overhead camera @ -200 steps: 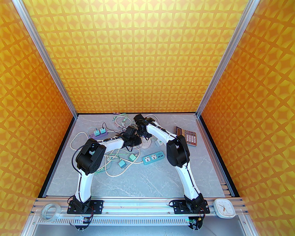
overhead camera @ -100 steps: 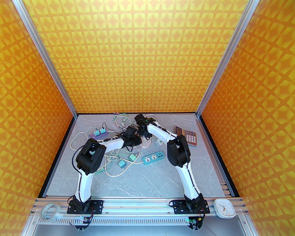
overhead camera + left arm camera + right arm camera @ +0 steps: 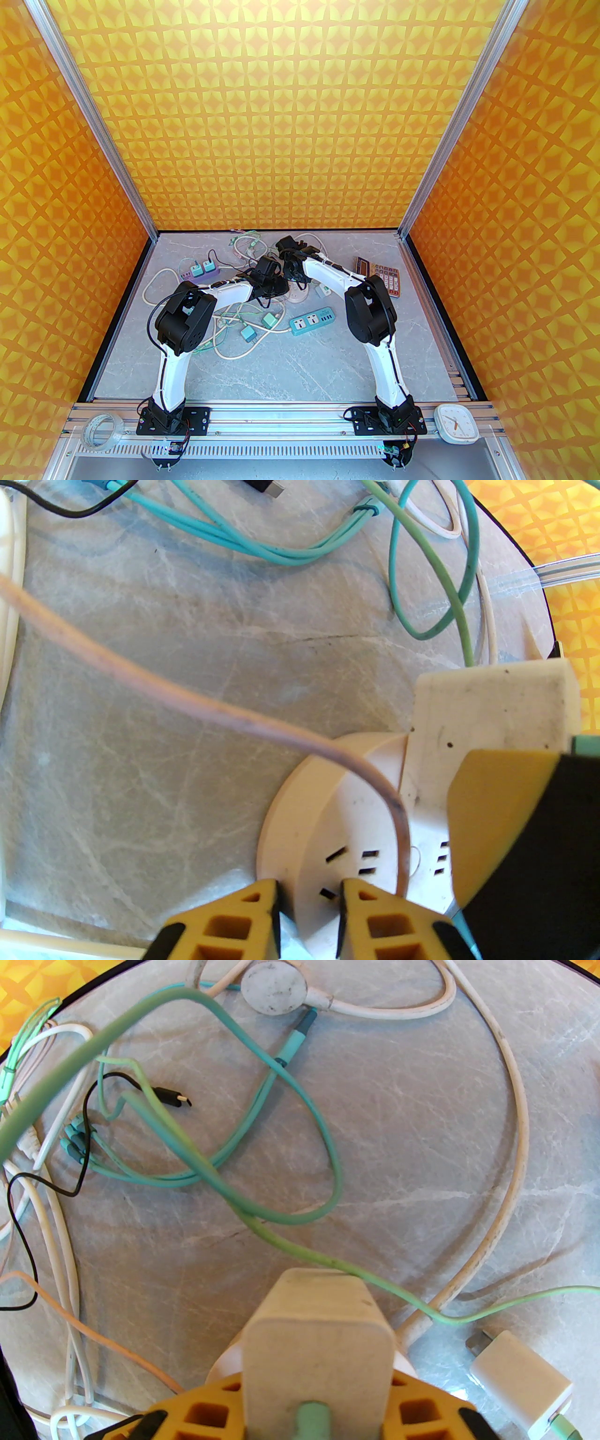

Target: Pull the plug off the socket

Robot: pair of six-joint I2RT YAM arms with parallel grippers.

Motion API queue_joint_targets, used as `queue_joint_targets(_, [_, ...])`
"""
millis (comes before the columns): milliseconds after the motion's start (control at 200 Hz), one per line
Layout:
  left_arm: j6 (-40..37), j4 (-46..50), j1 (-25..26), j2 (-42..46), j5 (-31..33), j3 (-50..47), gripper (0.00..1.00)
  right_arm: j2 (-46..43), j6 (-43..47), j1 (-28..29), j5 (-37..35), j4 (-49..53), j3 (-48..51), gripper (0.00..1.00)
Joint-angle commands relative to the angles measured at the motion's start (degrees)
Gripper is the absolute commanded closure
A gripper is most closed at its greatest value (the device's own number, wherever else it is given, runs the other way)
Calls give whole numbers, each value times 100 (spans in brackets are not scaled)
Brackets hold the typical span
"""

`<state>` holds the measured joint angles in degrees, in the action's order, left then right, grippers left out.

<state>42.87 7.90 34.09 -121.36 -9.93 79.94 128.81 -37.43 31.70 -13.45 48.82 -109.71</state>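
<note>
Right gripper [image 3: 318, 1405] clamps the cream plug [image 3: 318, 1335], which stands at the far edge of the round white socket [image 3: 318, 817] on the worktop [image 3: 164, 667] among loose cables [image 3: 300, 1100], while the left gripper [image 3: 309, 916], jaws narrow, pinches the socket's left rim.

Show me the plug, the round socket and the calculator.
plug [image 3: 318, 1358], right wrist view, cable-side face
round socket [image 3: 314, 822], left wrist view, top face beside slots
calculator [image 3: 386, 272], top external view, keypad
</note>
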Motion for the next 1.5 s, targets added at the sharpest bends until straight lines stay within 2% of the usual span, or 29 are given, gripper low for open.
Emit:
queue_joint_targets(0, [-181, 887, 326, -801, -211, -353, 78, 352, 102, 185, 1647, 234, -663, 90])
queue_joint_targets(130, [-179, 877, 322, -801, -211, -382, 78, 580, 175, 17, 1943, 392, -970, 90])
queue_joint_targets(245, [-174, 869, 325, -823, -211, -385, 78, 541, 206, 16, 1882, 450, -995, 90])
queue_joint_targets(460, [-125, 914, 327, -932, -211, -267, 79, -180, 43, 412, 1279, 119, -151, 89])
queue_joint_targets(645, [-144, 974, 327, -986, -215, -232, 79, -484, -159, 653, 1255, -301, 448, 89])
queue_joint_targets(1255, [-244, 1062, 327, -1011, -211, -220, 82, 482, 352, -15, 1899, 700, -1317, 91])
queue_joint_targets(1495, [-242, 1102, 327, -1065, -215, -147, 82, -122, 119, 202, 1554, 262, -453, 92])
